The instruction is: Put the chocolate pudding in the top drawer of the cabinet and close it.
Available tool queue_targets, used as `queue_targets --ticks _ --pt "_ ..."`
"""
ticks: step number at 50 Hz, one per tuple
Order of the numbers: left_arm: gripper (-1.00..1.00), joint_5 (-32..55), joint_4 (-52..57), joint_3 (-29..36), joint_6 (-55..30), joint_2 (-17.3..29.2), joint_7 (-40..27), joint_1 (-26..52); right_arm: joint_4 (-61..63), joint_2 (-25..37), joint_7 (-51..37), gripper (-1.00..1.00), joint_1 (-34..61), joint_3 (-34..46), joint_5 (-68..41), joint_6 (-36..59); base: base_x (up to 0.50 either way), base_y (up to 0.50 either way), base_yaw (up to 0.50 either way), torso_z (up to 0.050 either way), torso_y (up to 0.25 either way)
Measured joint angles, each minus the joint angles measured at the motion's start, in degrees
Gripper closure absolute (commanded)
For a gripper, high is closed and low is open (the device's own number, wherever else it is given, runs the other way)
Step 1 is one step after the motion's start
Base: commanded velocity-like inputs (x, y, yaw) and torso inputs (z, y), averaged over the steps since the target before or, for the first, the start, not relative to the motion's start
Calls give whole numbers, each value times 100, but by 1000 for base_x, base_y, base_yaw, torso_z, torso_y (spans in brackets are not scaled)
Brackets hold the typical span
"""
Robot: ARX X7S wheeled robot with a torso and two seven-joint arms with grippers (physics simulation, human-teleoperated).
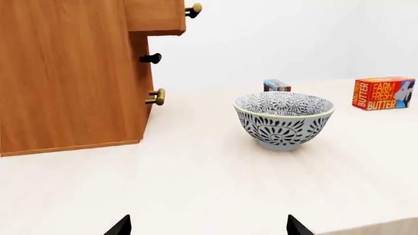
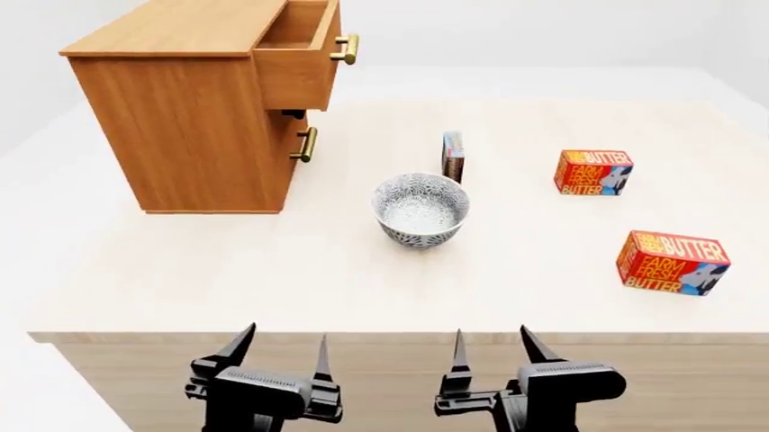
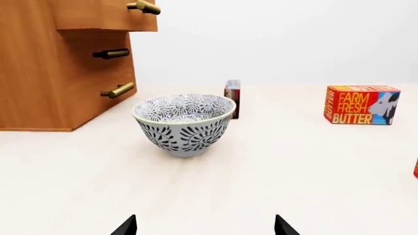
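The chocolate pudding (image 2: 453, 156) is a thin dark box standing on edge just behind the patterned bowl (image 2: 420, 210); it also shows as the pudding (image 3: 232, 98) and the pudding (image 1: 277, 85). The light-brown cabinet (image 2: 180, 117) stands at the table's far left, its top drawer (image 2: 298, 67) pulled out, brass handle facing right. My left gripper (image 2: 284, 353) and right gripper (image 2: 494, 349) hover at the table's near edge, both open and empty, well short of the pudding.
Two red-orange butter boxes lie on the right: the farther butter box (image 2: 593, 172) and the nearer butter box (image 2: 673, 262). The lower drawer (image 2: 292, 144) is shut. The bowl sits between my grippers and the pudding. The table's front edge (image 2: 397, 337) runs just ahead of the fingertips.
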State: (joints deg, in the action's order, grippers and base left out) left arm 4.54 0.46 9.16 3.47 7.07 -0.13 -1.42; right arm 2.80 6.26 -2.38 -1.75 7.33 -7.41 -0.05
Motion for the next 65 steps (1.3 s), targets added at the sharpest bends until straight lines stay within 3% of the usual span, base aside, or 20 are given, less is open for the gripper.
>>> queue_targets --ticks 18,28,44,65 --pt "-100 221 333 65 130 192 79 -90 479 171 -79 -100 -84 76 -156 188 0 0 0 50 14" --pt "-100 505 1013 52 -271 394 138 -163 1086 307 -196 -100 -74 42 -312 655 0 0 0 50 14" --pt "-100 1325 2468 -103 -1745 872 82 156 2434 664 -431 -100 346 -177 -871 2185 0 0 0 34 13" --pt "-100 2634 4108 -630 -4902 1331 -784 1644 3796 1196 -598 -100 1451 -614 -2062 4536 88 0 0 0 0"
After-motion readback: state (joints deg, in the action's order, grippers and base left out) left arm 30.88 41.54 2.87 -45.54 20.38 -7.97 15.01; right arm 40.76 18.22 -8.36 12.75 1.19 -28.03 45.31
